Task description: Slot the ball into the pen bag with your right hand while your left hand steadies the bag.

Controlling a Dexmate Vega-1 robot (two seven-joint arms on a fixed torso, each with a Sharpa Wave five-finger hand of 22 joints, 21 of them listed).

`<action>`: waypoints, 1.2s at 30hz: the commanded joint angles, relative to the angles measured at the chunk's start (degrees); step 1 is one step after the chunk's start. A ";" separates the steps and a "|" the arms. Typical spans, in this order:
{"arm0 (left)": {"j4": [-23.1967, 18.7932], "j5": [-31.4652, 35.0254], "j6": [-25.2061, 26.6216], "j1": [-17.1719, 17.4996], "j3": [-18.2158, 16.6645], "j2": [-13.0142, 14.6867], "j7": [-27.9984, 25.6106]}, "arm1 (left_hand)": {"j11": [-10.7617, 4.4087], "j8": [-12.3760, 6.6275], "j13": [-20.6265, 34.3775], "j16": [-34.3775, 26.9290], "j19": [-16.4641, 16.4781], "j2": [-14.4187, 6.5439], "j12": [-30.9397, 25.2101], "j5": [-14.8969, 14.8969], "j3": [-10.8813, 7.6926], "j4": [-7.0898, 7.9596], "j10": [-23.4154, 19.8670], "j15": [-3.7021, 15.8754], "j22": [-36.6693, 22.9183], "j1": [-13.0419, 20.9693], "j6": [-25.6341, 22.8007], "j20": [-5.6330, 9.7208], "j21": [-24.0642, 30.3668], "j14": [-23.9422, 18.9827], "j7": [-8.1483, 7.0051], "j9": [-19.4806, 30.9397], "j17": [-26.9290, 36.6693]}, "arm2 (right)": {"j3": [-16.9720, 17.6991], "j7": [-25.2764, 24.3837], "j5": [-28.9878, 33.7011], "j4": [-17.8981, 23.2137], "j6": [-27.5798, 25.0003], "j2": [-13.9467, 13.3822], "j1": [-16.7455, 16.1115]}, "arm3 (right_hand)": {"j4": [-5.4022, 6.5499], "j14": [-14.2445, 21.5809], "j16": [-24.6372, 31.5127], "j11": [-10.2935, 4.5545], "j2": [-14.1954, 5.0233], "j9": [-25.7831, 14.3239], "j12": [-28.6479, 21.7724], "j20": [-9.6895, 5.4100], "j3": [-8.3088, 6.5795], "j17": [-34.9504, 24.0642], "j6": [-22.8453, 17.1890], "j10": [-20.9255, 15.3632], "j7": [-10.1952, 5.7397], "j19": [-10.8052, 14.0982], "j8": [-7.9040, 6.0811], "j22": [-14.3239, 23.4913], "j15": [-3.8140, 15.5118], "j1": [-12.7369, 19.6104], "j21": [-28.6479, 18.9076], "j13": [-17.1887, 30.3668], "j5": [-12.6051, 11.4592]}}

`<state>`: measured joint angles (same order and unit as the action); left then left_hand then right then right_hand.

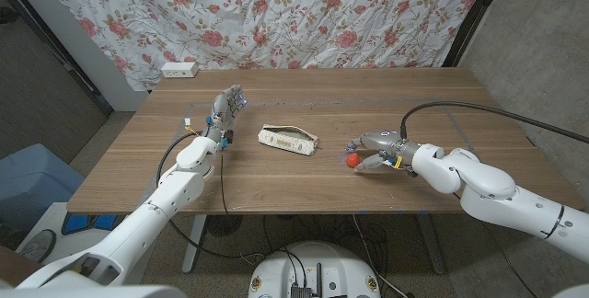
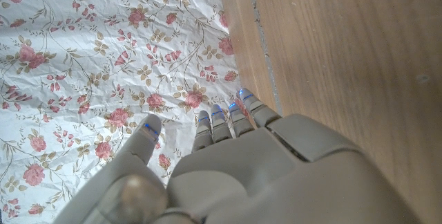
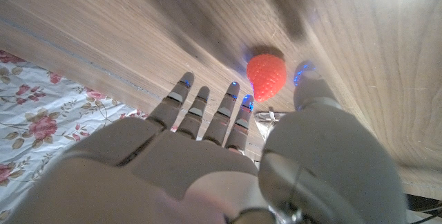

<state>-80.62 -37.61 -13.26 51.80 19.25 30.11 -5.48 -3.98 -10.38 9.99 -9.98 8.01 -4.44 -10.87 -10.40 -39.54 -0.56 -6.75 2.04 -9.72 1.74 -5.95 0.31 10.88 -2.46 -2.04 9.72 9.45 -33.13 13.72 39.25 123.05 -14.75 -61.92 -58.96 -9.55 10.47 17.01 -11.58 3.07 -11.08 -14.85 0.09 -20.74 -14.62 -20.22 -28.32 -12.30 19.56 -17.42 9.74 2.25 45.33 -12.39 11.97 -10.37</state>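
A small red ball (image 1: 352,160) lies on the wooden table (image 1: 304,192), right of centre. My right hand (image 1: 375,150) reaches it from the right with fingers extended. In the right wrist view the ball (image 3: 266,76) sits between the thumb (image 3: 308,86) and the other fingertips (image 3: 239,106), still on the wood; I see no firm grip. The white pen bag (image 1: 288,140) lies on its side mid-table, left of the ball. My left hand (image 1: 225,111) stands raised at the left, fingers apart and holding nothing, well clear of the bag. The left wrist view shows the left hand (image 2: 262,169) mostly against the floral curtain.
A floral curtain (image 1: 276,13) hangs behind the table's far edge. A white power strip (image 1: 179,70) sits at the far left corner. A black cable (image 1: 479,109) arcs over the right arm. A blue bin (image 1: 32,174) stands left of the table.
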 commanded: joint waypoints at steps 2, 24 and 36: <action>-1.03 -0.23 0.67 0.83 -0.25 0.45 -0.79 | -0.24 -0.27 0.16 -0.18 0.53 -3.01 -0.27 0.00 -0.42 -0.11 -0.30 1.77 -0.19 -0.57 -0.76 -0.22 0.17 -0.48 -0.24 0.33 0.31 | -0.33 -1.67 1.11 -2.23 1.39 1.53 0.12 | 0.15 1.39 0.89 -0.53 -0.07 -0.13 -0.31 -0.04 -0.02 -0.08 -2.16 -2.54 -0.18 0.79 -0.97 0.25 3.67 1.00 0.12 0.10 0.21; -2.00 0.41 0.80 1.30 -0.47 0.72 -2.11 | -0.13 -0.28 0.17 -0.18 0.67 -3.00 -0.25 0.00 -0.52 -0.04 -0.33 1.68 -0.20 -0.63 -1.08 -0.34 0.22 -0.51 -0.32 0.36 0.30 | -1.08 -3.28 3.20 -3.83 1.18 3.36 0.31 | 0.27 7.10 3.52 -1.03 -1.01 -0.38 -0.70 -1.07 0.28 0.07 -10.40 -12.93 -0.16 2.77 -3.33 0.22 7.24 4.38 0.65 0.50 0.26; -2.39 0.40 0.82 1.53 -0.49 0.84 -2.08 | -0.01 -0.21 0.18 -0.17 0.69 -2.98 -0.26 0.00 -0.58 0.01 -0.41 1.52 -0.20 -0.67 -1.05 -0.50 0.22 -0.52 -0.37 0.37 0.30 | -1.16 -5.41 4.20 -4.71 1.82 3.57 0.09 | 0.43 10.32 5.40 -1.07 -0.84 -0.73 -1.00 -1.40 1.43 -0.42 -16.29 -17.84 -0.23 3.84 -5.72 0.22 8.07 5.31 0.78 1.56 0.15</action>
<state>-82.50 -37.33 -12.47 53.04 18.82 30.78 -7.33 -3.98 -10.38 9.98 -9.98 8.32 -4.45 -10.87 -10.40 -39.54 -0.57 -6.74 2.04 -9.72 1.75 -6.77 0.00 10.88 -2.46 -2.25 10.02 9.45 -34.27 9.98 42.80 119.02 -13.26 -58.67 -58.57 -9.23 19.62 21.67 -12.67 2.62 -11.61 -15.30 -1.22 -19.59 -14.77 -35.19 -44.96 -12.55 22.93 -22.49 9.74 2.34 50.46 -11.64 13.15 -10.17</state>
